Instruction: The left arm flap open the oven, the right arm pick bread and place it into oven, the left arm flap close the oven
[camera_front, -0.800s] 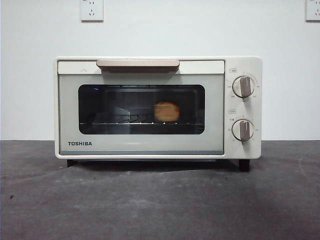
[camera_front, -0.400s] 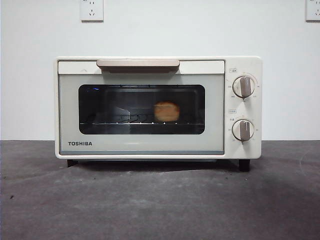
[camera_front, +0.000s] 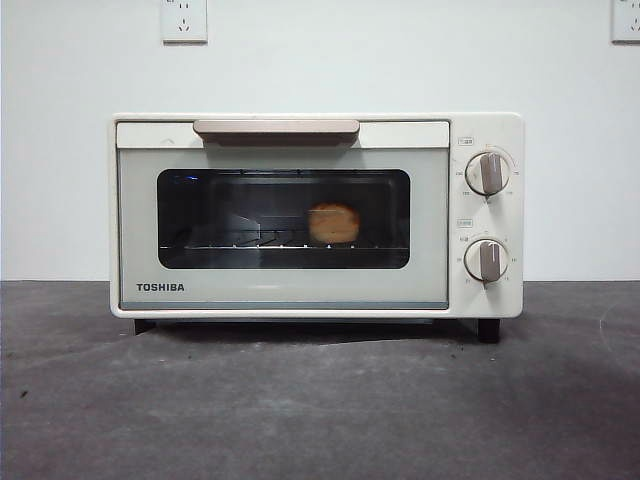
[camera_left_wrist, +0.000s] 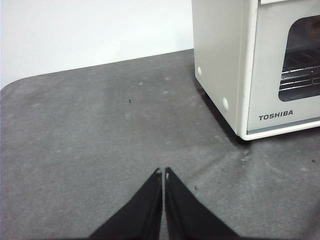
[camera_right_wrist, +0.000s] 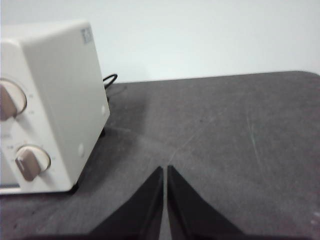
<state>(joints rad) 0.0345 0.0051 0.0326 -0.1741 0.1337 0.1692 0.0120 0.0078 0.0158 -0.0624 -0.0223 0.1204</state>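
The cream-white TOSHIBA oven (camera_front: 290, 290) stands in the middle of the grey table with its door shut and its tan handle (camera_front: 276, 128) at the top. The bread (camera_front: 333, 223) lies on the wire rack inside, seen through the dark glass window. Neither arm shows in the front view. My left gripper (camera_left_wrist: 163, 172) is shut and empty over the table, off the oven's (camera_left_wrist: 220, 60) left side. My right gripper (camera_right_wrist: 165, 169) is shut and empty over the table, off the oven's (camera_right_wrist: 60, 85) right side by the two knobs (camera_right_wrist: 31, 162).
The grey table (camera_front: 320, 410) stretches in front of the oven. Two round knobs (camera_front: 486, 173) sit on the oven's right panel. A white wall with two sockets (camera_front: 183, 20) stands behind. A black cable (camera_right_wrist: 111, 78) runs behind the oven.
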